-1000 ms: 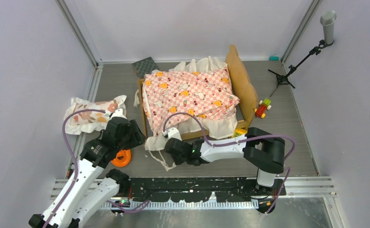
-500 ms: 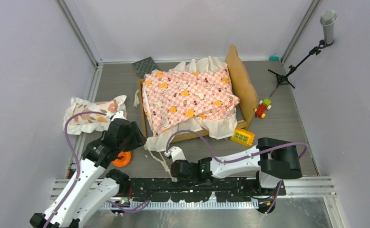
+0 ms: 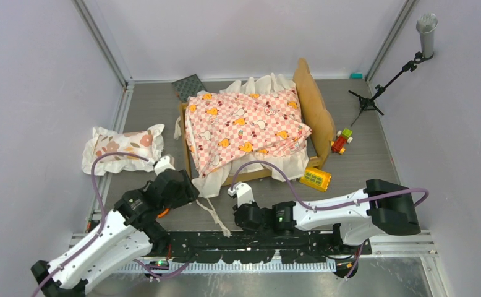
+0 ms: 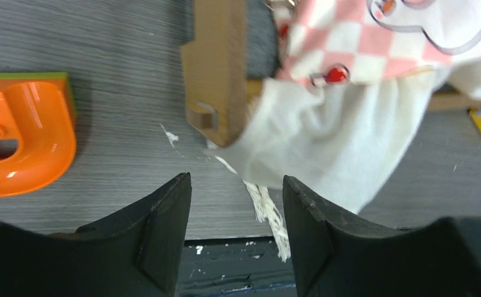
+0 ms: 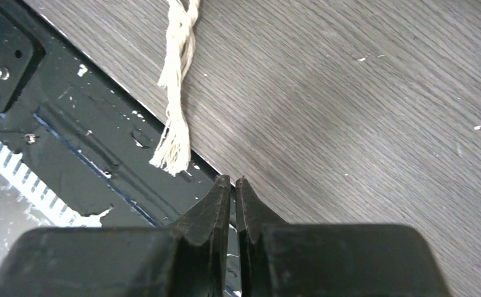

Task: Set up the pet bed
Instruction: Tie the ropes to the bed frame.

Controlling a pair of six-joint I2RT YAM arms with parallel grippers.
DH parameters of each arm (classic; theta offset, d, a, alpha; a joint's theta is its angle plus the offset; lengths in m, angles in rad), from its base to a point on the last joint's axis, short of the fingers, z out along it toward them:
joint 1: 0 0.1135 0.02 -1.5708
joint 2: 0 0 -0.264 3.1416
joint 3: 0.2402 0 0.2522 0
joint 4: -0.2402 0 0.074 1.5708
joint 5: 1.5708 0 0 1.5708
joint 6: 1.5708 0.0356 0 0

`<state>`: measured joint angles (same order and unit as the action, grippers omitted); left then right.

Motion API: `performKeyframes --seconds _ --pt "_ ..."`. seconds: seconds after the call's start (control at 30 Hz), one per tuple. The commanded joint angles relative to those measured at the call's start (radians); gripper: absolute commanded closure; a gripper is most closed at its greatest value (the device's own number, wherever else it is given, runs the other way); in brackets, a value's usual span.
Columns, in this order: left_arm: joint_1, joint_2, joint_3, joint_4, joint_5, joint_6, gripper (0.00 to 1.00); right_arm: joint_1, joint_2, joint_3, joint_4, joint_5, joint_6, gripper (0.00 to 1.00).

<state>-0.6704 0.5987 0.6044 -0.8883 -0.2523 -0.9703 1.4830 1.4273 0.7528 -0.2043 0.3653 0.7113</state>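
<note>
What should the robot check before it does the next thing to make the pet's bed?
1. Sheet on the pet bed: ok; the pink checkered sheet covers it, hanging over its near left corner.
2. Pillow on the bed: not ok; the floral pillow lies on the table, left of the bed.
3. Left gripper ready: ok; jaws open and empty, by that corner.
4. Right gripper free: ok; jaws nearly shut on nothing, the white cord lying beside them.
5. Toys clear of the bed: cannot tell; the yellow block sits close to the near right corner.
</note>
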Motion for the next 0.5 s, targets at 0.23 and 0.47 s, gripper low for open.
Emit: performKeyframes --seconds 0.23,0.47 --pt "-0.359 0.217 -0.044 0.029 -0.340 -0.356 0.46 -0.004 -0.027 -0.029 0.030 0.057 0.027 0.86" --pt "-0.406 0.263 -0.107 0.107 -0.345 -0.428 0.51 -0.005 -0.029 -0.042 0.031 0.061 0.032 0.86"
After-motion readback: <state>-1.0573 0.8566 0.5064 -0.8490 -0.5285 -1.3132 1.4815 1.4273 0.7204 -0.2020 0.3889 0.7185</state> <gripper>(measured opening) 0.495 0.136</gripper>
